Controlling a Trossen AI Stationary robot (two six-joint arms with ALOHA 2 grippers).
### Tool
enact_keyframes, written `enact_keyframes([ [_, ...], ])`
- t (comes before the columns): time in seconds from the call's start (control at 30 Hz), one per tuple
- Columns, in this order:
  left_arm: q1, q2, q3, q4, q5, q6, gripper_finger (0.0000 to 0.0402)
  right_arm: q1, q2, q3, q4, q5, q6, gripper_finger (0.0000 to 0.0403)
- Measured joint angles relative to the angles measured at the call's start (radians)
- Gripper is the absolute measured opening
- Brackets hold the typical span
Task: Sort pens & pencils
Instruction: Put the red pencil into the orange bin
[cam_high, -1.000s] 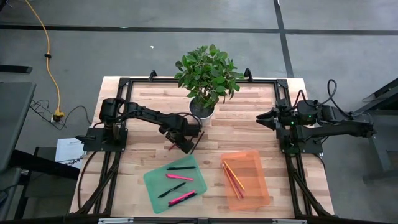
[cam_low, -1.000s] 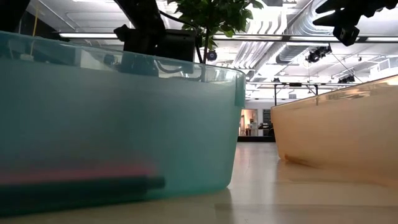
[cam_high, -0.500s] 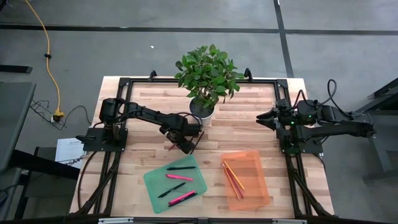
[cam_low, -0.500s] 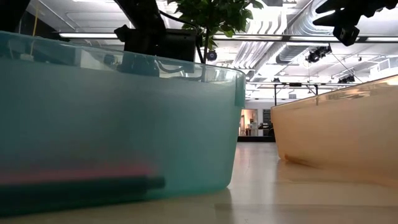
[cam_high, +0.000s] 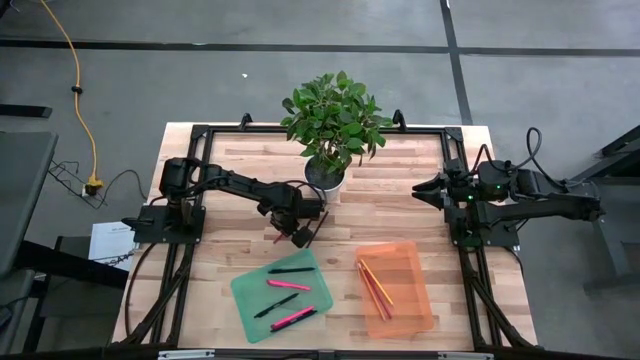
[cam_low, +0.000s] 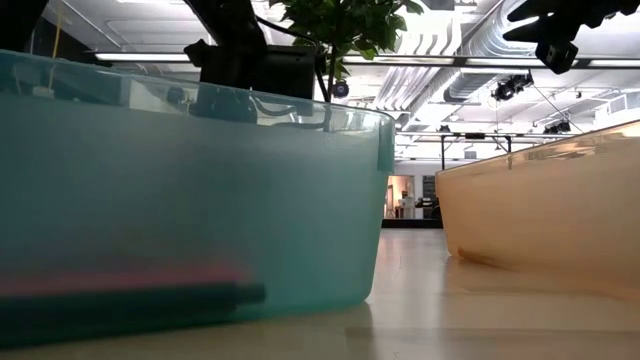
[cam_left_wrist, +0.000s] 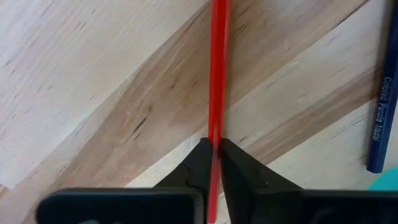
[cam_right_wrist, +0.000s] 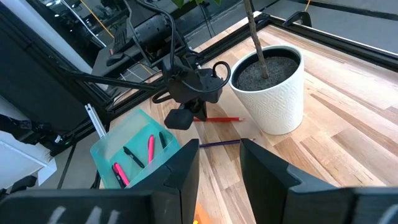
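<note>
Butcher-block tabletop (cam_high: 240, 170) lies under me, a potted plant (cam_high: 330, 125) at its far edge. My left gripper (cam_left_wrist: 216, 149) was partly open a moment ago; now its fingers are pressed in on the red pencil (cam_left_wrist: 217, 74), which lies flat on the wood just in front of the plant pot (cam_right_wrist: 273, 90). I judge the grasp made, so lifting comes next, toward the orange bin (cam_high: 395, 288) where other pencils (cam_high: 375, 285) already lie. A dark blue pencil (cam_left_wrist: 380, 118) lies beside it, not yet sorted. Pink and black pens (cam_high: 285, 295) sit in the teal bin (cam_high: 240, 292). My right gripper (cam_right_wrist: 219, 163) waits at the table's right edge, fingers parted, empty.
</note>
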Motion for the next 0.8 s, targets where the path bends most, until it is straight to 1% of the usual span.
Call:
enact_keyframes([
  [0.07,0.0,0.0,0.0,0.001,0.0,0.0,0.0027,0.0,0.0,0.0,0.0,0.0,0.0,0.0108],
  [0.13,0.0,0.0,0.0,0.001,0.0,0.0,0.0027,0.0,0.0,0.0,0.0,0.0,0.0,0.0108],
  [0.27,0.0,0.0,0.0,0.001,0.0,0.0,0.0007,0.0,0.0,0.0,0.0,0.0,0.0,0.0108],
  [0.33,0.0,0.0,0.0,0.001,0.001,0.001,0.0005,0.0,0.0,0.0,0.0,0.0,0.0,0.0108],
  [0.6,0.0,0.0,-0.001,0.004,0.011,0.004,0.004,0.0,0.0,0.0,0.0,0.0,0.001,0.0108],
  [0.8,0.0,0.0,-0.001,0.009,0.012,0.02,0.0053,0.0,0.0,0.0,0.0,0.0,0.003,0.0108],
])
